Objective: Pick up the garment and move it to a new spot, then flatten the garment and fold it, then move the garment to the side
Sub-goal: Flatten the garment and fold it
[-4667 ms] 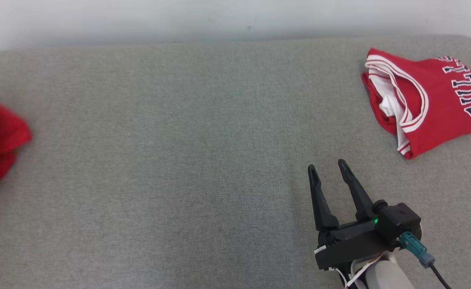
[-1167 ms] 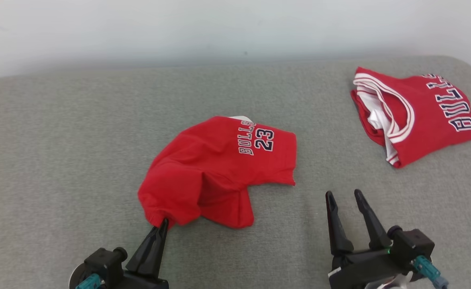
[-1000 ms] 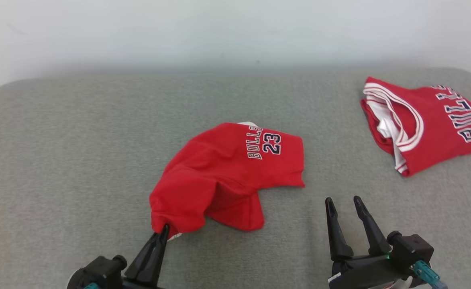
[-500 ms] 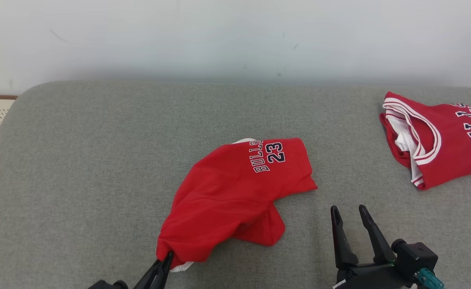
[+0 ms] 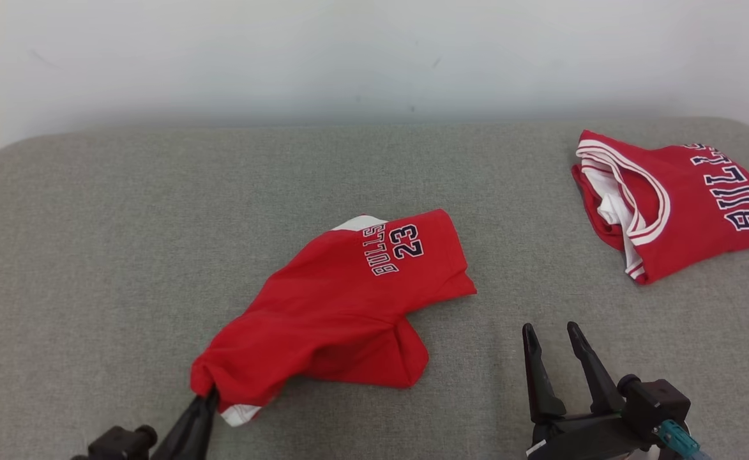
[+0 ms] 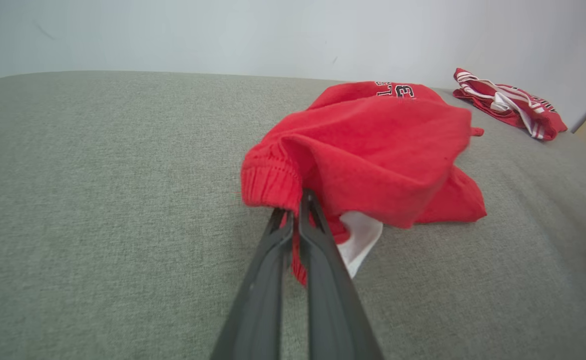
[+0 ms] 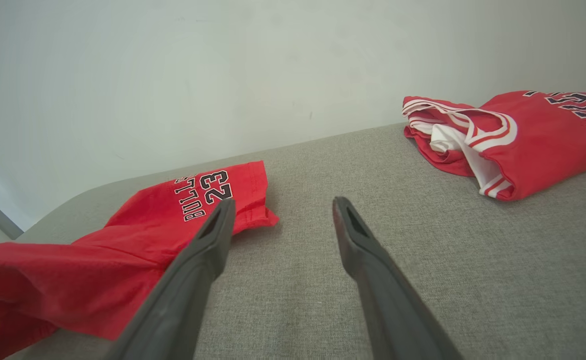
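- The left gripper (image 5: 210, 397) sits at the near edge of the grey padded surface (image 5: 112, 255). Its two dark fingers are pressed together on the ribbed waistband (image 6: 268, 182) of the red shorts (image 5: 342, 300).
- In the left wrist view, a strip of red cloth runs down between those fingers. A white flap (image 6: 360, 237) of the garment pokes out just beside them.
- The right gripper (image 5: 550, 327) is at the near right, with its fingers spread apart and nothing between them. It is close to the shorts but not touching them, and its tips point away from the robot.
- The shorts lie crumpled near the middle of the surface. The pinched end is bunched nearest the robot, and the rest trails away to the right.
- One leg lies flatter at the far end and shows the dark "BULLS 23" print (image 5: 392, 248). A second fold of red cloth spreads out toward the right gripper.
- Farther off, at the far right of the surface and well apart from the shorts, a folded red jersey (image 5: 687, 204) rests with white-striped trim and dark lettering.
- A plain pale wall (image 5: 348, 51) rises behind the surface's far edge.
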